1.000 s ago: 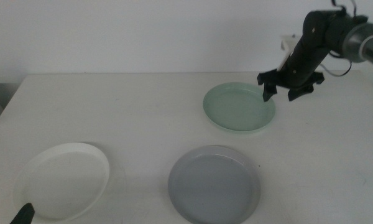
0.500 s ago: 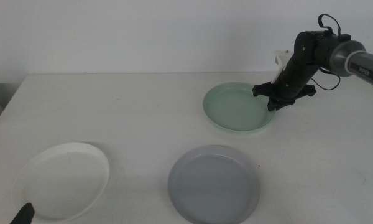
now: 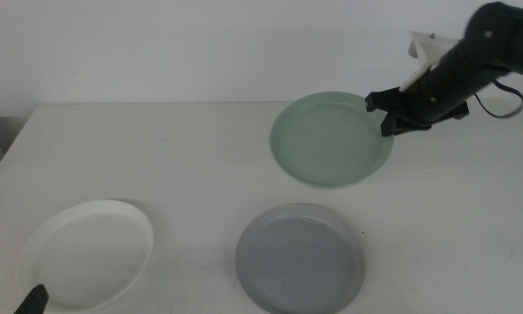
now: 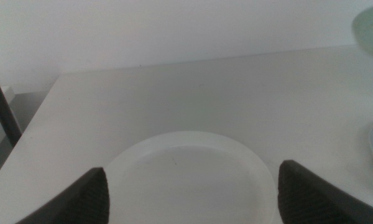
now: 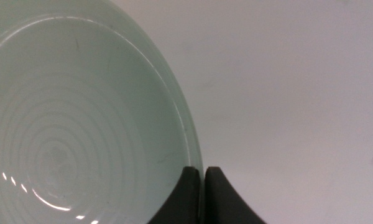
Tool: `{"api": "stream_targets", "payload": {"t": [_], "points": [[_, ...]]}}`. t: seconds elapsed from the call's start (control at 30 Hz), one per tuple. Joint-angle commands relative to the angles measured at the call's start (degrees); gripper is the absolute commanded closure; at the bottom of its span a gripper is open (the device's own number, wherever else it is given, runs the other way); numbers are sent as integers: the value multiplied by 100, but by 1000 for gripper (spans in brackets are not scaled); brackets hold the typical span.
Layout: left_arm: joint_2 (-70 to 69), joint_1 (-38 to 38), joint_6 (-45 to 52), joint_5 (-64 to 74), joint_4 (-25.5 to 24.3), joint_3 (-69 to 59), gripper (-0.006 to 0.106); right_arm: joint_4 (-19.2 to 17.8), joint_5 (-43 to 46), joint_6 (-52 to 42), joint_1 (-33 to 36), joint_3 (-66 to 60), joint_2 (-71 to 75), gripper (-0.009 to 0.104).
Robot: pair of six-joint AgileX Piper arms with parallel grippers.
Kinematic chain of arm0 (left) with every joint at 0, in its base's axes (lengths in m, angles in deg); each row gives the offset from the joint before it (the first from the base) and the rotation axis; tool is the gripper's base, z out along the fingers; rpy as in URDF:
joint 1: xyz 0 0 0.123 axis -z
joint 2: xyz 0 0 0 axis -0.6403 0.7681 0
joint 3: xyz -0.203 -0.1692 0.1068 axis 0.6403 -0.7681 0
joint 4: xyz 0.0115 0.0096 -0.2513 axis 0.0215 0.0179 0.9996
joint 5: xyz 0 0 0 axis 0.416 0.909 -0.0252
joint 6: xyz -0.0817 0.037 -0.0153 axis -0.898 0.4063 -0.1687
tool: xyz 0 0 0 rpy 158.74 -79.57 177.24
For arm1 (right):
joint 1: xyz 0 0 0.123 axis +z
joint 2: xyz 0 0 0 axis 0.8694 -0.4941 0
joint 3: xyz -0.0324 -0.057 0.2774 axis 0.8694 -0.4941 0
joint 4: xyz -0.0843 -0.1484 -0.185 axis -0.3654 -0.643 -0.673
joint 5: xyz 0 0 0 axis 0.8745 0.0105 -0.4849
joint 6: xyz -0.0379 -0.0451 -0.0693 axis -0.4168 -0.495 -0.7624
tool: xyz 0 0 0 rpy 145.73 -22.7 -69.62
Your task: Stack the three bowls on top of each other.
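Right tool (image 3: 390, 118): jaws pressed together on the rim of the mint green bowl (image 3: 331, 139), at the edge of the bowl nearest the right arm; the right wrist view shows the rim (image 5: 189, 140) running down into the nearly closed gap between the jaws.
Mint green bowl: held clear of the table (image 3: 157, 148), judging by its larger look and lack of a contact shadow in the middle view; roughly level, hollow side up, over the far right part of the table.
Grey-blue bowl (image 3: 300, 258): resting on the table, near edge, centre-right; it lies toward the camera and slightly to the left of the carried bowl, well apart from it.
White bowl (image 3: 87, 253): resting on the table at the near left corner, well apart from both other bowls.
Left tool (image 4: 186, 205): waiting at the near left, jaws spread wide with nothing between them, the white bowl directly ahead of it in the left wrist view.
Governing relation: the grey-blue bowl is the nearer resting bowl to the right tool; the likely carry is back toward the near edge and a little leftward.
Progress judgement: no bowl is stacked yet.
Risk judgement: a single-edge pinch may let the bowl tip during travel.
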Motion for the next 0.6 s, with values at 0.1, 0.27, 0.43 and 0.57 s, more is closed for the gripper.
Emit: {"api": "stream_targets", "payload": {"t": [0.1,0.27,0.43,0.57], "points": [[-76,4,-42,-440,106,25,7,392,529,-304,323,-1095,1245,96],[-76,4,-42,-440,106,25,7,470,765,-304,653,-2065,1769,96],[-76,4,-42,-440,106,25,7,630,1287,-278,1045,-3024,2032,96],[-76,4,-42,-440,106,25,7,740,1801,-279,1221,-3382,1988,96]]}}
